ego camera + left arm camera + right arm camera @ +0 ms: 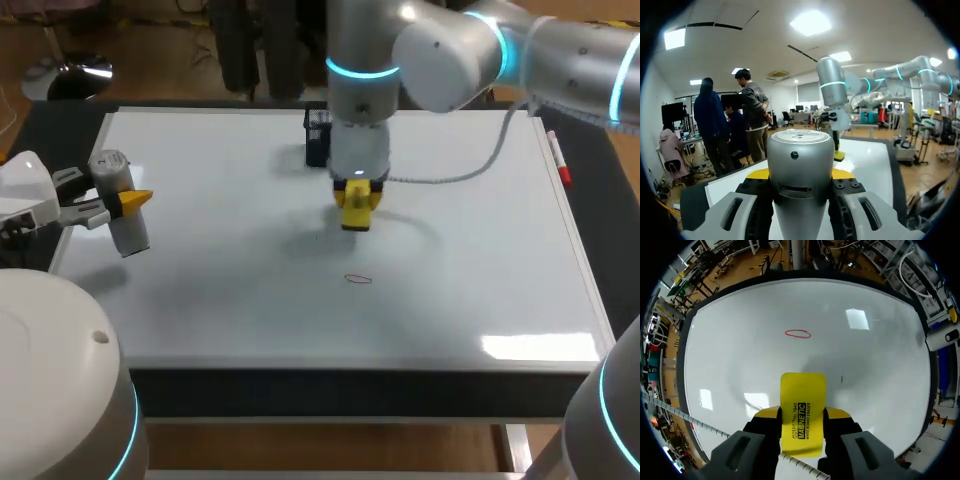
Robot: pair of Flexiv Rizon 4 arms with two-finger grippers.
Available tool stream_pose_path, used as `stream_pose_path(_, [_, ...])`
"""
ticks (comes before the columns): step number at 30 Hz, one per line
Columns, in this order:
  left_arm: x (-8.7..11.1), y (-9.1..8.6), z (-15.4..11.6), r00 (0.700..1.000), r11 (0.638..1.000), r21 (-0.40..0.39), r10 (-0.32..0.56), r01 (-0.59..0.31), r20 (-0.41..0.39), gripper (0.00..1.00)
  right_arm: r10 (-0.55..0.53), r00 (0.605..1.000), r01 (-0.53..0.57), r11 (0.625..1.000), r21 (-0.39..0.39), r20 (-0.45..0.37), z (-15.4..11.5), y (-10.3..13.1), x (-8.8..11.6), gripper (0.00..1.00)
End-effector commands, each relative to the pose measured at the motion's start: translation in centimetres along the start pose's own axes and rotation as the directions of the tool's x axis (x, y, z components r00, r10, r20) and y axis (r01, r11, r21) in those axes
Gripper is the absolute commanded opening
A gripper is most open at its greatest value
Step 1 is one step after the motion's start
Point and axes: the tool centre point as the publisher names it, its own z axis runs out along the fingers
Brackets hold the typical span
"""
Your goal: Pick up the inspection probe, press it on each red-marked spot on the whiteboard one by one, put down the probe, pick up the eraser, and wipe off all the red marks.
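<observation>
A grey cylindrical inspection probe (122, 205) is held upright at the whiteboard's left edge by my left gripper (125, 203), shut on it; in the left wrist view the probe (800, 175) fills the space between the fingers. My right gripper (357, 205) hangs over the middle back of the whiteboard (480, 270), shut on a yellow eraser (357, 208). In the right wrist view the eraser (802, 410) sticks out between the fingers, above the board. A single red oval mark (358, 279) lies on the board in front of the eraser, also the red mark (798, 333) ahead of the right gripper.
A black holder (317, 140) stands at the board's back edge behind the right arm. A red marker (558, 160) lies along the board's right rim. A grey cable (470, 170) trails across the back right.
</observation>
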Motion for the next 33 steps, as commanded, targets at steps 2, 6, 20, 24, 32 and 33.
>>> stream_pose_path(2, [0.0, 0.0, 0.1, 1.0, 1.0, 0.003, 0.001, -0.001, 0.002, 0.0, 0.07, 0.996, -0.07, 0.997, 0.012, 0.048, -2.0, -0.8, 6.0, 0.0])
stream_pose_path(6, [0.0, 0.0, 0.1, 1.0, 1.0, 0.003, 0.001, -0.001, 0.002, 0.0, 0.142, 0.988, -0.142, 0.99, 0.001, 0.065, -2.5, -1.9, 9.6, 0.0])
stream_pose_path(20, [0.0, 0.0, 0.1, 1.0, 1.0, 0.003, 0.001, -0.001, 0.002, 0.0, 0.32, 0.945, -0.322, 0.947, 0.014, 0.065, -3.6, -3.7, 21.0, 0.0])
stream_pose_path(24, [0.0, 0.0, 0.1, 1.0, 1.0, 0.003, 0.001, -0.001, 0.002, 0.0, 0.37, 0.927, -0.371, 0.929, 0.01, 0.062, -3.5, -3.7, 23.5, 0.0])
stream_pose_path(32, [0.0, 0.0, 0.1, 1.0, 1.0, 0.003, 0.001, -0.001, 0.002, 0.0, 0.439, 0.896, -0.44, 0.898, -0.011, 0.067, -2.8, -3.5, 26.8, 0.0])
stream_pose_path(33, [0.0, 0.0, 0.1, 1.0, 1.0, 0.003, 0.001, -0.001, 0.002, 0.0, 0.442, 0.894, -0.442, 0.897, -0.012, 0.067, -2.7, -3.5, 27.0, 0.0])
